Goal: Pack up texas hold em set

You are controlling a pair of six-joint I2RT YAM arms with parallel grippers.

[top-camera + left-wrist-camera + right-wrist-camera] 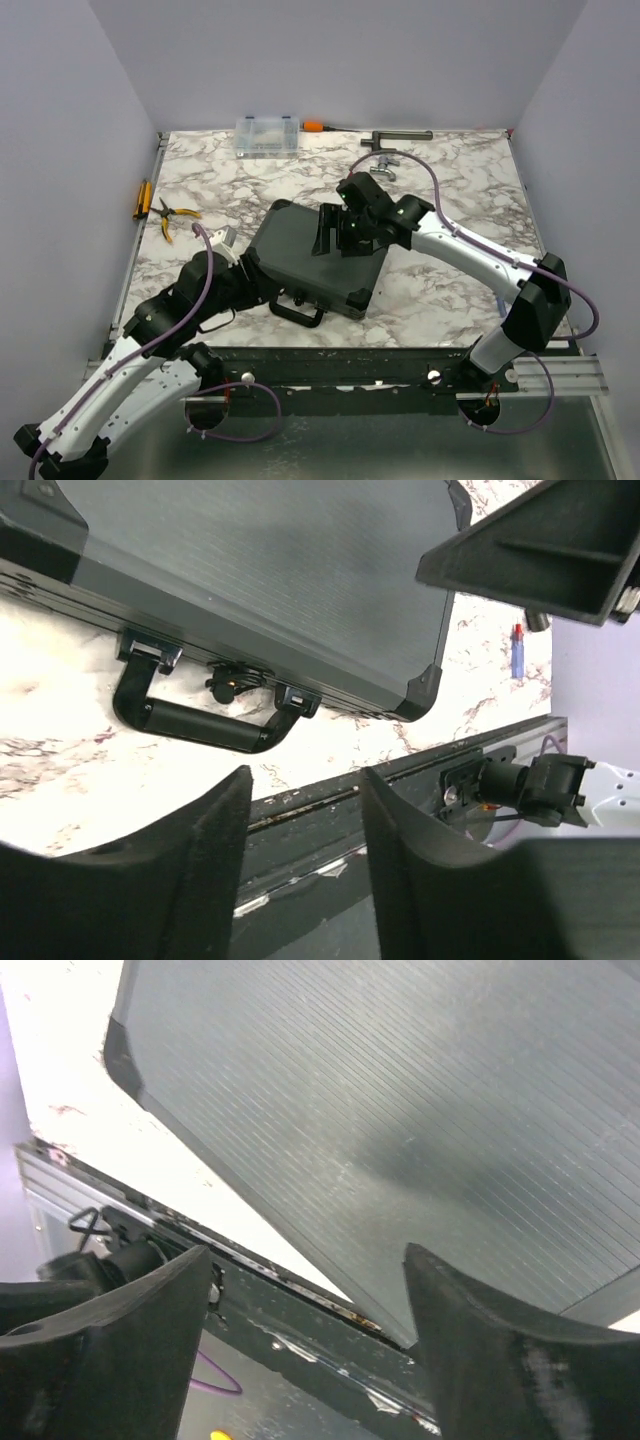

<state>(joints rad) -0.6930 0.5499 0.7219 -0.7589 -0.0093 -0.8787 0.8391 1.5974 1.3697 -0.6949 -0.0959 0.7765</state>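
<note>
soft even light; table glares in right wrist view; foreground possibly blurred

The case lid has a matt, dark grey skin with fine ribbing and smooth black corner caps. Its handle looks like smooth, faintly glossy black plastic. The table top is smooth and marble-patterned.

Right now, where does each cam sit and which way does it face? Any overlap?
Top external: above and behind the bases, looking down on the table; left arm, right arm and the closed case show.
Left wrist: well above the table at the case's front-left, facing its handle side and the near table edge; left fingers at bottom, right fingers top right.
Right wrist: over the case, tilted toward the near edge; right fingers at bottom.
Shared: the case, in all three.
</note>
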